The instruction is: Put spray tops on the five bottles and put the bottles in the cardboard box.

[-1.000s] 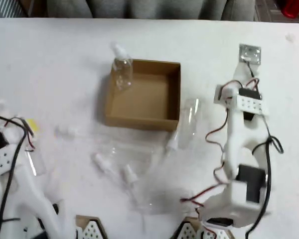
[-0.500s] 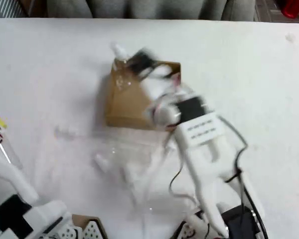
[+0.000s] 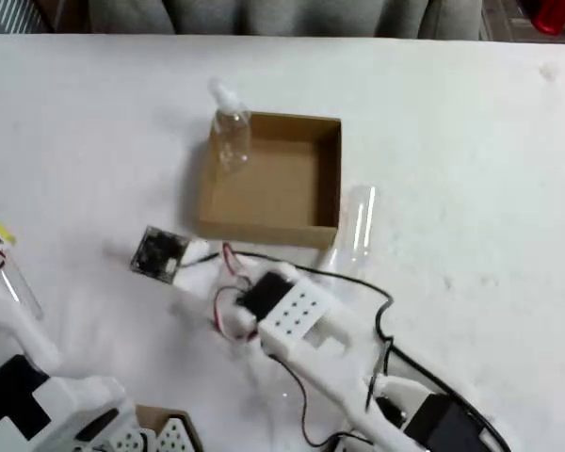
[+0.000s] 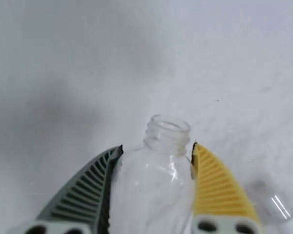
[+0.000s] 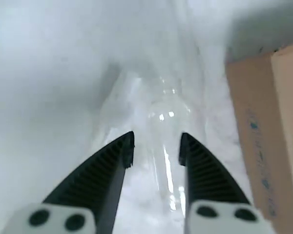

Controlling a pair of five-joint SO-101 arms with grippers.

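**Two arms at a white table, one bottle gripped, one gripper open over loose bottles**

A white table [image 3: 471, 141] is taking up almost the whole high view. Its far edge is running straight across the top. The widest open surface is lying beyond the cardboard box [image 3: 264, 224] and off to its right.

The box is sitting open-topped near the middle of the table, with brown walls and floor. One clear bottle with a white spray top [image 3: 232, 139] is standing upright at its far left corner, seemingly just inside the wall.

My right arm [image 3: 311, 325] is stretching from the near right corner across the strip of table in front of the box. My left arm [image 3: 38, 395] is sitting at the near left edge, well apart from the box.

My right gripper [image 5: 156, 144] is hanging with its two black fingers spread apart, gripping nothing. Below it a clear bottle [image 5: 161, 117] is lying on the table, with the box wall [image 5: 278, 122] just beside it. More clear plastic is lying there, but I cannot count it.

My left gripper [image 4: 156, 147] is squeezing an uncapped bottle [image 4: 158, 187] between a grey finger and a yellow one, its open neck pointing away from my wrist.

Another uncapped bottle [image 3: 360, 221] is lying on the table just beside the box's right wall.

That is making four bottles I can count: one capped, three open.
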